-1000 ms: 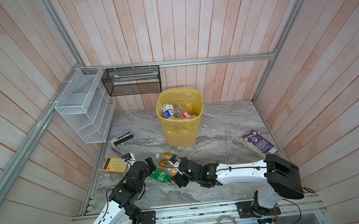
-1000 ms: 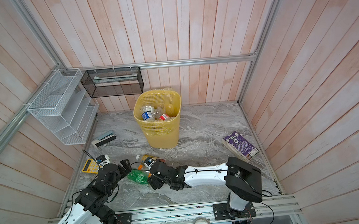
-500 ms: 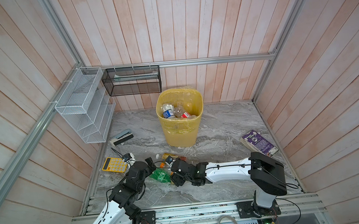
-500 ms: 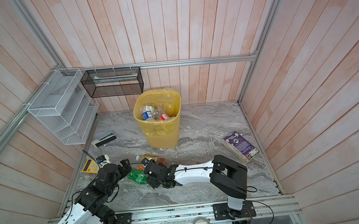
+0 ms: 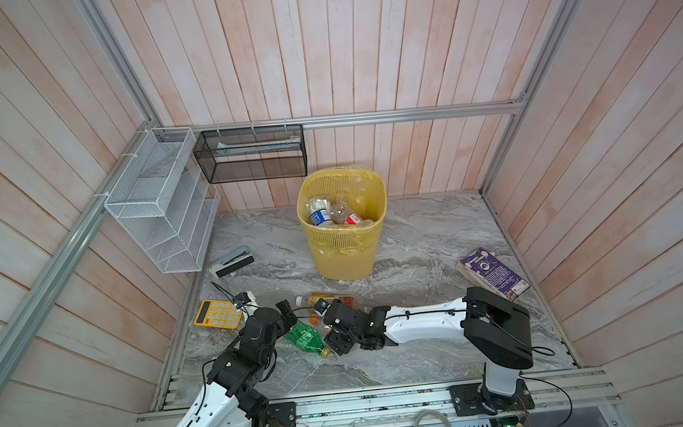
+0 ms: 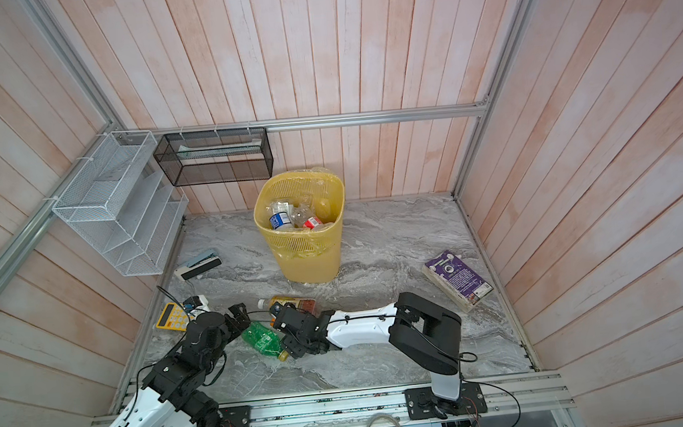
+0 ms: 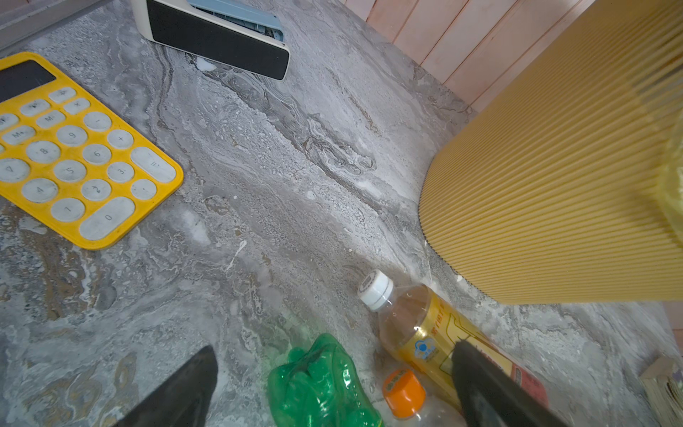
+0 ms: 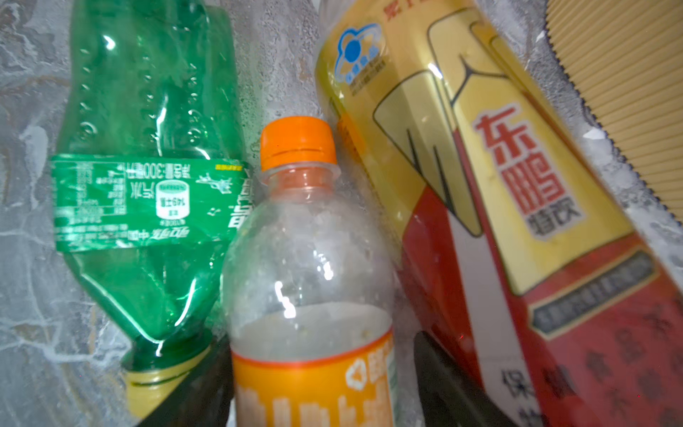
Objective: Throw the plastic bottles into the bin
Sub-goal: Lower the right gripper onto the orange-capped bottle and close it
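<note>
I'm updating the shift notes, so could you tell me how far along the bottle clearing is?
Done: several bottles already lie in the bin. In hand: the right gripper, jaws open, straddles the orange-capped bottle, not yet clamped. Left: that one, the crushed green bottle beside the open left gripper, and the gold-labelled bottle, all lying on the table.

Bright, even light, soft shadows; top views bow at edges, wrist close-ups blur.
</note>
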`<state>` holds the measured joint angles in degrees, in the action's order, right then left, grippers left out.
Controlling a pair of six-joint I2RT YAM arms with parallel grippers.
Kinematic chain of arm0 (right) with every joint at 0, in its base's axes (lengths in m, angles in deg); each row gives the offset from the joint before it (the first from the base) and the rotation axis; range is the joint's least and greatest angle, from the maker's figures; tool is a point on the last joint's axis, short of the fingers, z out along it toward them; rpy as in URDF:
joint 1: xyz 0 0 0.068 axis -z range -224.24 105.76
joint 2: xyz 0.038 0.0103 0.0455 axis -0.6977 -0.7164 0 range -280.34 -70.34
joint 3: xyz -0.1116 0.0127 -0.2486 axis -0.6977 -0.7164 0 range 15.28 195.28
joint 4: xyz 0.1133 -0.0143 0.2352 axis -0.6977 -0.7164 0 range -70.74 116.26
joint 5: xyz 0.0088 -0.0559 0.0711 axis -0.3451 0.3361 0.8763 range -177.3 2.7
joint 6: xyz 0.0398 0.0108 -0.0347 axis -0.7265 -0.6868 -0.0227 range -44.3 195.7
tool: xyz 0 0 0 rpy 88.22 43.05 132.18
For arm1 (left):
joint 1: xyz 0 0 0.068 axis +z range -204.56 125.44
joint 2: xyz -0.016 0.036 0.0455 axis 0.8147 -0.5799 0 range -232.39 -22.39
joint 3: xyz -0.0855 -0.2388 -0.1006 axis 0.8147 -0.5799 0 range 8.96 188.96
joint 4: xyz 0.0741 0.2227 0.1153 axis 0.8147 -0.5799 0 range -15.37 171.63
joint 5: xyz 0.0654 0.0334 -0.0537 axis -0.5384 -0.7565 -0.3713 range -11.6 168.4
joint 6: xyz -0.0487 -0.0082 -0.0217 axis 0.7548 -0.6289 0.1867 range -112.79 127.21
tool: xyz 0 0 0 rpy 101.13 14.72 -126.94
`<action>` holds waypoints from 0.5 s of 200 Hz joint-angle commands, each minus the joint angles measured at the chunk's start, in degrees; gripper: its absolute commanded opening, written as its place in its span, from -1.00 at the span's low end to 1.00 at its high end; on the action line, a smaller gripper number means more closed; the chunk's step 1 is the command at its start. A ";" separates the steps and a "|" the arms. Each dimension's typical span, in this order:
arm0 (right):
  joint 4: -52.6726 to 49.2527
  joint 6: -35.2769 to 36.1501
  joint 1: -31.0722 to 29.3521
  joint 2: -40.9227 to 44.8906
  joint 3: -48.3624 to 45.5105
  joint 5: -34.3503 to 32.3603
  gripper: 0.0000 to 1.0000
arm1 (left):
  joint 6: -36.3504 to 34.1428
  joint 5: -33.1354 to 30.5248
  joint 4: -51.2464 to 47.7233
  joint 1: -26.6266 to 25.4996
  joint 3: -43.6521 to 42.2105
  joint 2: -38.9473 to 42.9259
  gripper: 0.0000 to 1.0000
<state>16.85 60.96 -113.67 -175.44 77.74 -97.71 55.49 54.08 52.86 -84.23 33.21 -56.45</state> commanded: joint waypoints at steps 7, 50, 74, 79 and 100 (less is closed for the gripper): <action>-2.30 0.99 0.40 -1.84 1.89 1.87 0.50 | -0.02 -0.99 -0.92 0.27 -0.61 -0.15 1.00; -2.52 1.50 0.39 -2.38 1.76 3.10 0.41 | 0.76 -1.56 -1.37 0.23 -0.70 0.25 1.00; -2.89 2.08 0.36 -2.47 1.97 3.56 0.40 | 1.09 -1.70 -1.37 0.27 -0.70 0.71 0.99; -2.91 2.25 0.41 -2.48 2.05 3.44 0.39 | 1.13 -1.70 -1.37 0.22 -0.71 0.75 1.00; -2.97 2.26 0.36 -2.22 2.14 3.26 0.24 | 1.21 -1.79 -1.94 0.23 -0.79 0.97 1.00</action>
<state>15.59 62.53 -113.45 -176.64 78.63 -94.85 56.01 53.82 52.38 -84.23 33.21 -56.13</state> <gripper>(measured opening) 0.662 0.998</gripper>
